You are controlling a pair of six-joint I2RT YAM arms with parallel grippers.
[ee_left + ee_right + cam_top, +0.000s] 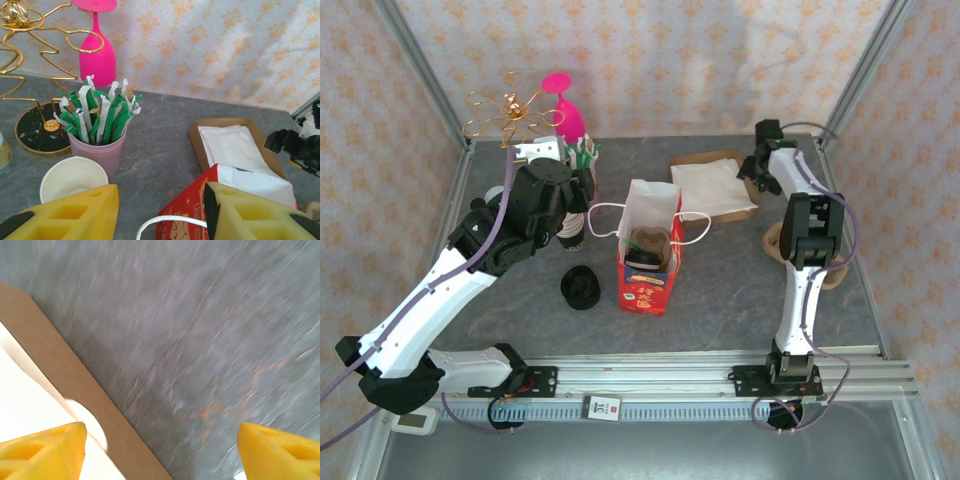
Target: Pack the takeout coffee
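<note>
Across the grey table (720, 300), patterned walls and metal frame posts close the back and both sides, and a rail runs along the near edge. Bare surface lies in front of the red paper bag (648, 265) and to its right, toward the right arm's base. Back left is crowded. Mid-table the bag stands upright, mouth open, white handles out to either side. Dark and brown shapes sit inside it; cannot tell what they are. Left arm's wrist hides much of the back-left cluster from overhead. Tan round pieces (775, 240) are partly covered by the right arm. Right wrist view is blurred. Cardboard tray (196, 142) at back right holds white napkins (230, 147). Gold wire rack (505, 110) carries a pink glass (97, 60) hung upside down. Pink cup (97, 150) is packed with green-and-white wrapped sticks (97, 115). Just beside it stands the white paper cup (55, 180), uncovered, left of the bag. Black lid (582, 288) lies apart on the table, nearer the front. Left gripper (160, 200) hovers above the back-left cluster, jaws spread, nothing pinched. Right gripper (161, 440) hangs over the tray's rim, jaws wide apart, empty.
</note>
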